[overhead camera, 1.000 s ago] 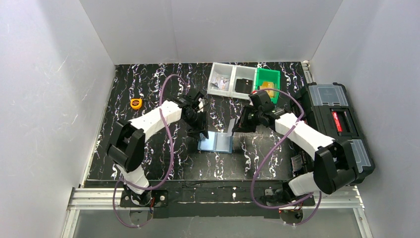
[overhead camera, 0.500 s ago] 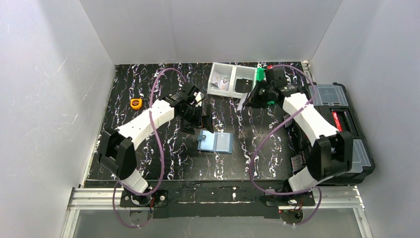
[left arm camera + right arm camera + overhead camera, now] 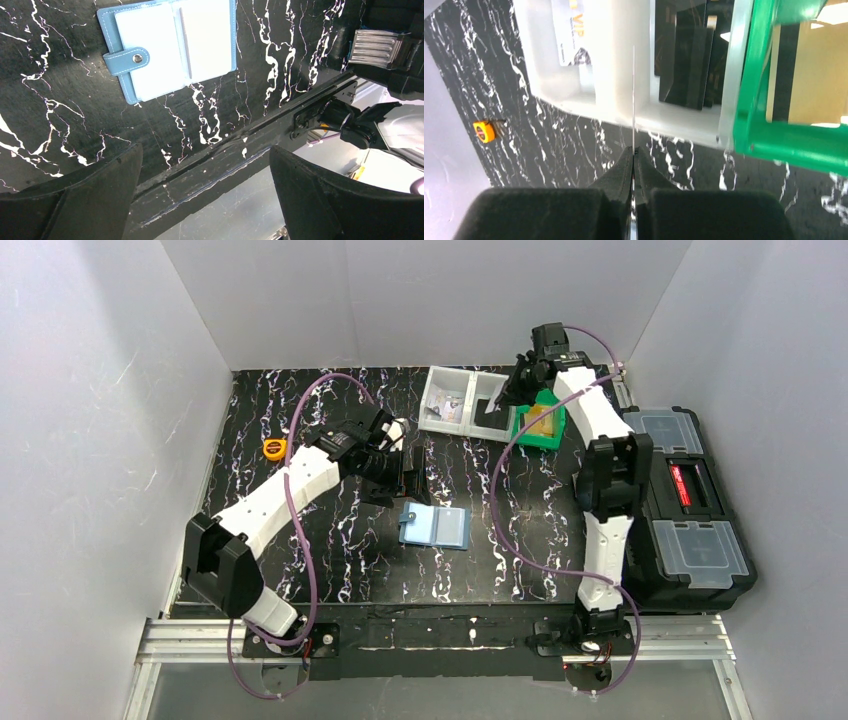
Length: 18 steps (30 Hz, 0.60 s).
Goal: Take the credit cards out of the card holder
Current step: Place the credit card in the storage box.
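1 thin pale card (image 3: 633,100) pinched tight in R tool (image 3: 633,150). It's edge-on to the wrist cam, held above the near wall of the clear bin (image 3: 624,112) at the far side of the tabletop (image 3: 330,540). Bin has 2 compartments: white card (image 3: 569,35) w/ "VIP" print in one, black cards (image 3: 684,65) in the other. Green bin (image 3: 774,145) sits right against it on the right. Card holder (image 3: 435,527) lies flat & open near mid-tabletop, pale inside up, snap strap sticking out on its left edge. L tool (image 3: 408,483) spread wide, nothing in it — hangs just beside the holder's far-left corner, not touching. Orange tape measure (image 3: 274,448) far left — well apart.
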Tool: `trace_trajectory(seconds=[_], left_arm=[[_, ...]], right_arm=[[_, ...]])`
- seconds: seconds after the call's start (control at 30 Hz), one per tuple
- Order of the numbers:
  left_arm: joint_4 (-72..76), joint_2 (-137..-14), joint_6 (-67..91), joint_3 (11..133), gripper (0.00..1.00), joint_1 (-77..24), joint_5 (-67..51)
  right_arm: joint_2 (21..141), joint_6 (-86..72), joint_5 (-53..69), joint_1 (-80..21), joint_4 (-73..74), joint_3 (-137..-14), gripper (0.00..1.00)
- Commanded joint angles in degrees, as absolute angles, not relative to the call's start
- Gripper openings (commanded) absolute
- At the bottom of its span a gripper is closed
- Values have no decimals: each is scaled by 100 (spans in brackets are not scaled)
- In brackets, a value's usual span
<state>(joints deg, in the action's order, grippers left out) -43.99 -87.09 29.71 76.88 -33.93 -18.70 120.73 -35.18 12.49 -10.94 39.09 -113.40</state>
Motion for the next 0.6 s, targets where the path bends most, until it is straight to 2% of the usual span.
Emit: trace_trajectory(seconds=[0.0, 0.17, 0.33, 0.4, 0.57], left_arm=[[-4660, -8392, 2875, 7752, 98, -3371, -1979], [-4740, -8314, 2848, 7710, 98, -3375, -1948], [-4751, -8274, 2855, 7679, 98, -3375, -1917], [-4757, -8269, 2865, 7665, 98, -3375, -1899], [-4772, -8264, 2874, 7663, 98, -3373, -1907]], right_arm=[[12736, -3149, 1361, -1037, 4376, -12415, 1], [13294, -3027, 1438, -1020, 4339, -13060, 3], [13582, -3040, 1479, -1012, 4366, -13431, 13], [13606, -3102, 1518, -1003, 4359, -13419, 20], [13583, -3180, 1564, -1003, 4358, -13366, 49]])
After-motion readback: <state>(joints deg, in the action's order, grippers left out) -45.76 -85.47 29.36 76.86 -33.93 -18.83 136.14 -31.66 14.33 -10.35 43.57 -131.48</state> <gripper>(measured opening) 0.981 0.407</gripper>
